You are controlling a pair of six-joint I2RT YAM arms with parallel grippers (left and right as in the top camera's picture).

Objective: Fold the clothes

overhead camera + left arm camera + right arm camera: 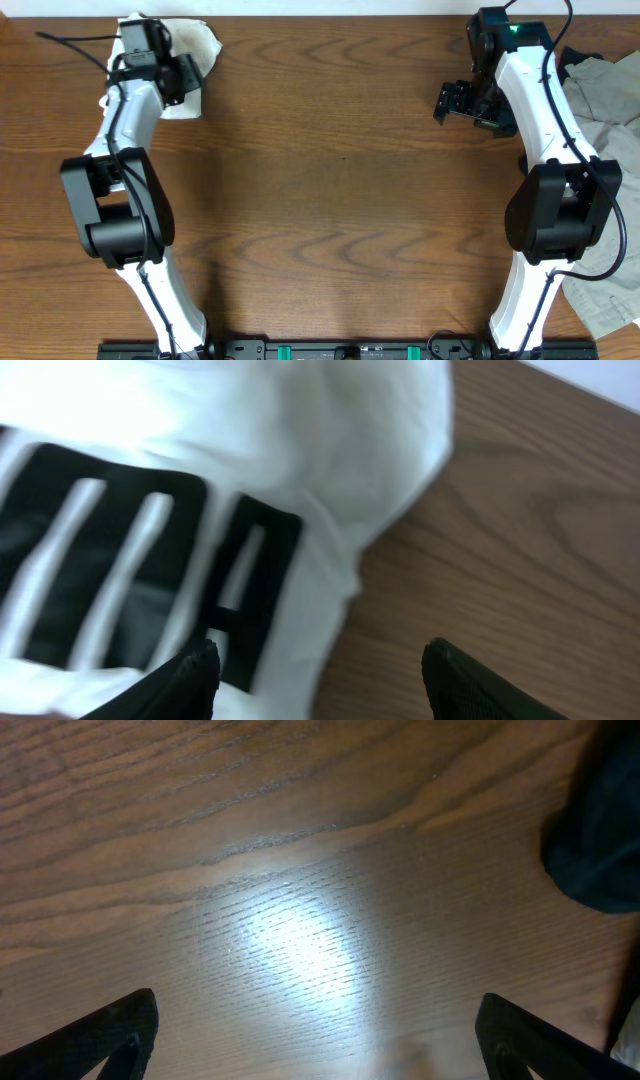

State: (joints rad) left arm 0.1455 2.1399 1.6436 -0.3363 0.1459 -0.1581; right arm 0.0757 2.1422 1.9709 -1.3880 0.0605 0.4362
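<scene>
Here: left jaws apart above white T-shirt (pixel 330 450), black lettering (pixel 278 560) reads "MA"; right jaws spread wide.

table (pixel 320 200): brown wood grain | grey cloth (pixel 605 85): right edge

Glare on table (pixel 300 945), blurred white T-shirt (pixel 330 460)

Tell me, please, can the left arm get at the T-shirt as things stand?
Probably yes: the left gripper hangs right above the T-shirt, jaws apart, with nothing in between.
</scene>
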